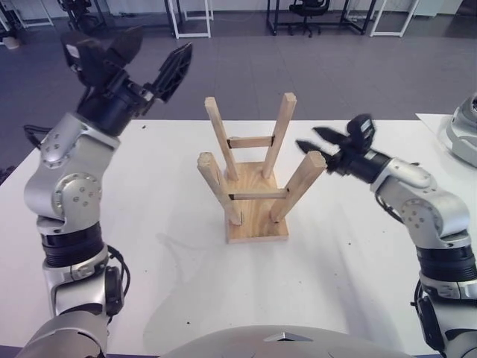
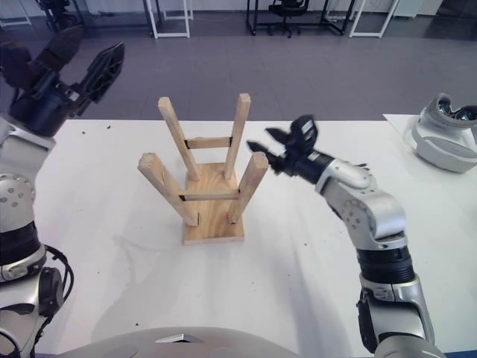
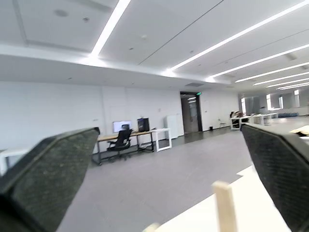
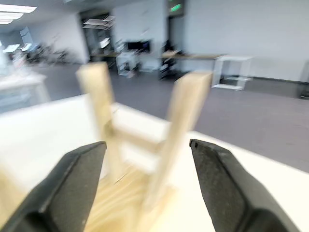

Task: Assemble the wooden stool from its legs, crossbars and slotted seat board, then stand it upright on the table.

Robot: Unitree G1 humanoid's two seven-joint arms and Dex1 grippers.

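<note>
Two black grippers, fingers apart: left gripper (image 1: 153,56) raised, right gripper (image 2: 262,142) near upside-down pale wooden four-legged stool (image 1: 253,186) on white table (image 1: 149,224).

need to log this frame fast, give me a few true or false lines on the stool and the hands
1. The stool stands upright on its legs. False: it rests seat down on the table, legs pointing up.
2. The left hand is open and raised clear of the stool. True.
3. The right hand is shut on a crossbar. False: it is open, close to the top of a leg.
4. Two crossbars join the legs. True.
</note>
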